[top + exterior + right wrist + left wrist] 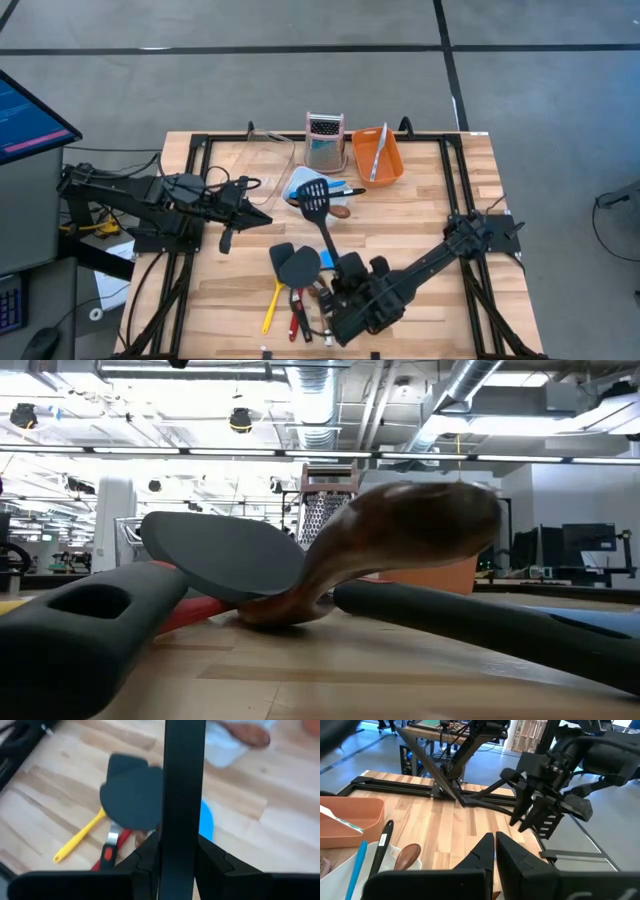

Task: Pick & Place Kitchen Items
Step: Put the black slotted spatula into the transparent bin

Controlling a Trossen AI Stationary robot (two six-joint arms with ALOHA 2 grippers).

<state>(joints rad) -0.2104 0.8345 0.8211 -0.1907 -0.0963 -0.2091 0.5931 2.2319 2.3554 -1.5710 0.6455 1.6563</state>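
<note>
Left gripper (226,240) idle at table's left, fingers together. Right gripper (178,851) clamped on the long black handle of the black slotted turner (314,200) — its head is held up in the air above the table. Yellow-handled black spatula (279,275) lies just beside.

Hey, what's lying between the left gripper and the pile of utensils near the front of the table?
Nothing: in the high view, bare wood separates the left gripper from the nearest black spatula in the pile.

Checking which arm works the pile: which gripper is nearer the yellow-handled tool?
Right. The right gripper, shut on the slotted turner, hangs just beside the yellow-handled tool; the left gripper waits shut, farther back.
</note>
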